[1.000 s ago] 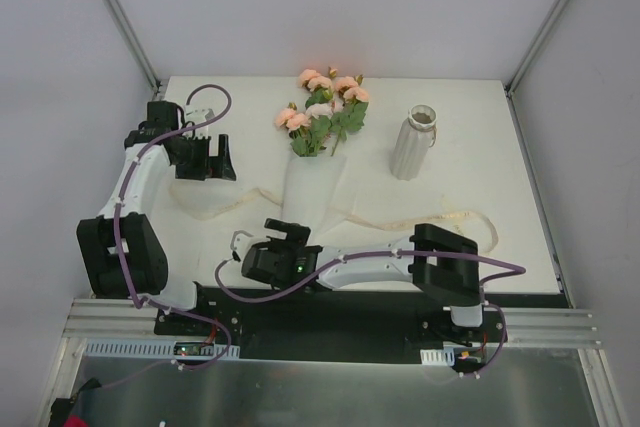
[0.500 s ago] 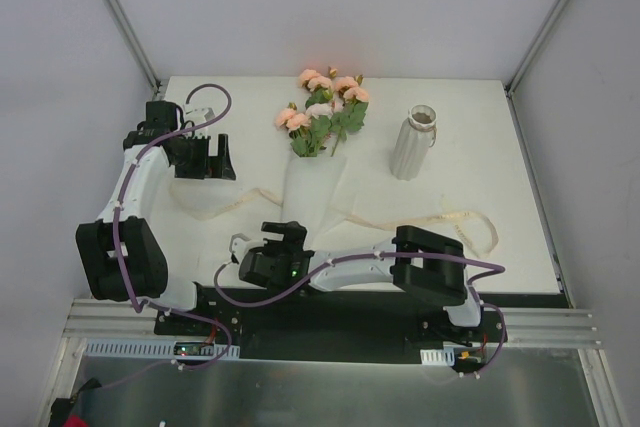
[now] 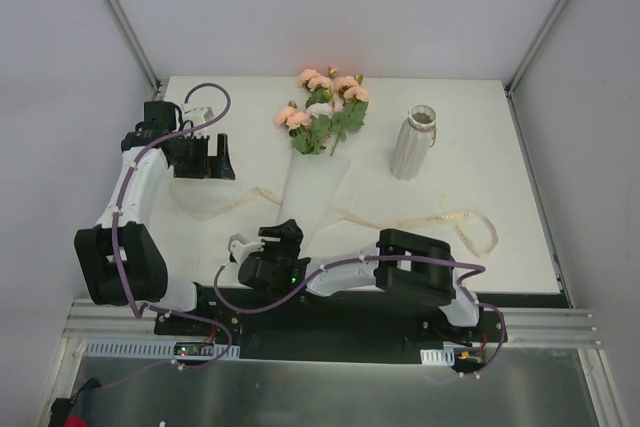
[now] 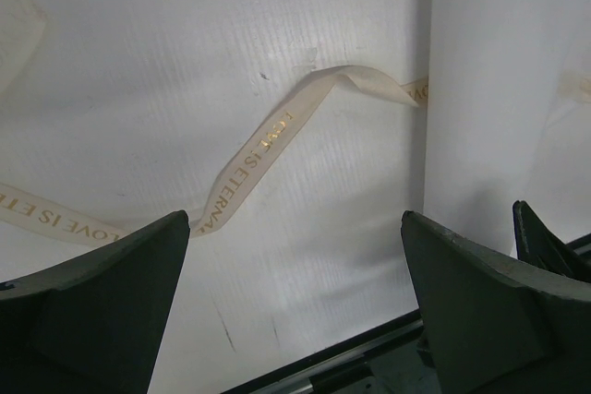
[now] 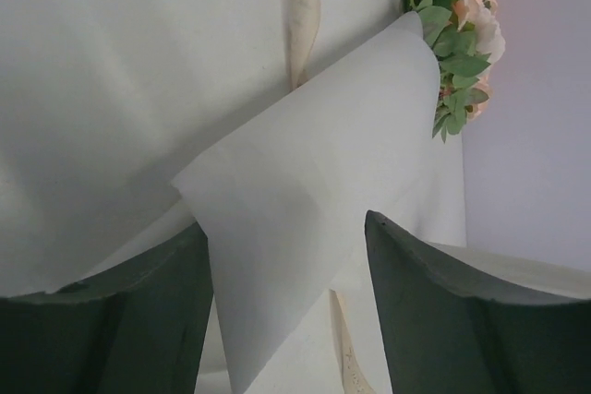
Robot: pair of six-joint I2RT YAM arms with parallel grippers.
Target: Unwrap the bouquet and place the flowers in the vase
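Our bouquet lies wrapped mid-table, left of the vase.
We see the left gripper gaping wide, empty, over the cream ribbon — gold print, "LOVE" and "ETERNA…" readable — and the right gripper, jaws apart astride a flap of white paper, not pinching it.

Light is bright and even, from above; the table glares almost white. The right gripper has dark, blurred fingers; the paper between them shows soft shadow.
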